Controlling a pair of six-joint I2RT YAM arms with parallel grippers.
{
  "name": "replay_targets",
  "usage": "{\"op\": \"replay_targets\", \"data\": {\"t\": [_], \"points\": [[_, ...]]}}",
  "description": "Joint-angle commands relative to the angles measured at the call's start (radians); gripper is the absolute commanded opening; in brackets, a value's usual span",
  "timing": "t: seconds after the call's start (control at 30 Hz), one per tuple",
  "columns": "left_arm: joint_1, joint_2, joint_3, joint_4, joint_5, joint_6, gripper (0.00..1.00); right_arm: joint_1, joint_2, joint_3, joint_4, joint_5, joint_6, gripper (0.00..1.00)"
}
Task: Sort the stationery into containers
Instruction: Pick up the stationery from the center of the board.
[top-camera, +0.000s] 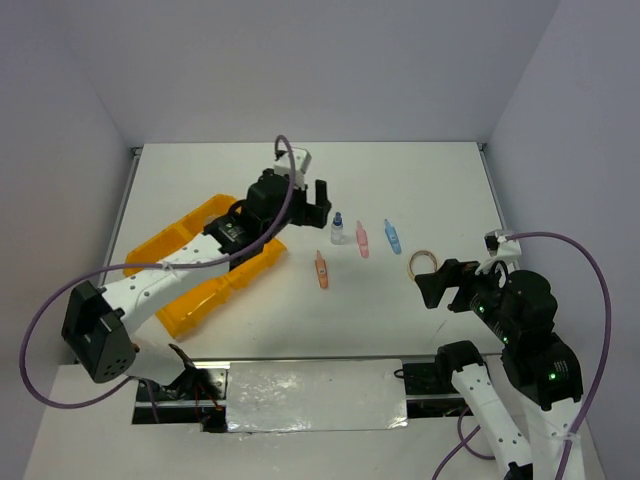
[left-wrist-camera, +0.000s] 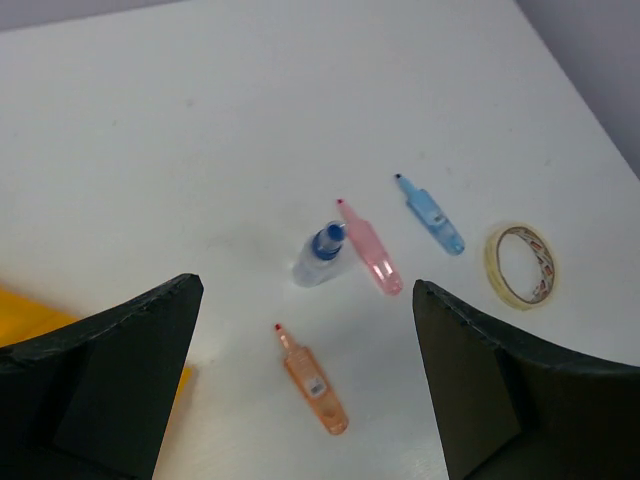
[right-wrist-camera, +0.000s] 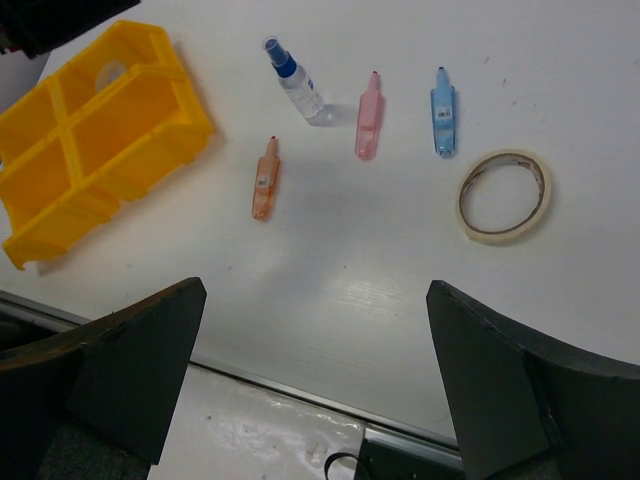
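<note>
Seen through its own wrist camera, the left claw (left-wrist-camera: 305, 288) has its fingers spread wide with nothing between them; only the inner edges of the two dark fingers (left-wrist-camera: 110, 380) show, the rest being cut off by the frame. It hangs above the surface (left-wrist-camera: 250, 120) over the loose stationery. The right claw (right-wrist-camera: 315, 290) is likewise parted and empty, near the surface's near edge.

- Clear bottle with blue cap (left-wrist-camera: 318, 255): standing upright, just beside the pink pen (left-wrist-camera: 370, 250). There is no contact between them.
- Blue pen (left-wrist-camera: 433, 213): right of the pink one, apart from it.
- Orange pen (left-wrist-camera: 313, 380): nearer the arms, on its own.
- Tape ring (right-wrist-camera: 498, 236): flat, rightmost of the group.

All five are on the bare surface, outside the yellow tray (right-wrist-camera: 100, 130).

In the top view the left arm (top-camera: 170, 275) crosses the tray and hides most of its compartments. The right wrist view shows four sections, the near corner cut off. A pale round patch (right-wrist-camera: 112, 72) at the far wall is too indistinct to identify.
</note>
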Motion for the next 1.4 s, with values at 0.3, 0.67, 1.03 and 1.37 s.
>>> {"op": "replay_targets", "data": {"t": [0.3, 0.67, 1.03, 1.37], "points": [[-0.143, 0.443, 0.22, 0.278, -0.089, 0.104, 0.78, 0.007, -0.018, -0.011, 0.038, -0.017, -0.019, 1.0], [-0.143, 0.505, 0.188, 0.285, -0.18, 0.071, 0.73, 0.007, -0.007, -0.02, 0.053, -0.046, -0.025, 1.0], [-0.142, 0.533, 0.191, 0.298, -0.218, 0.101, 0.79, 0.007, 0.008, -0.028, 0.063, -0.044, -0.025, 1.0], [-0.114, 0.539, 0.112, 0.337, -0.179, 0.075, 0.68, 0.007, 0.019, -0.041, 0.075, -0.052, -0.02, 1.0]]}}
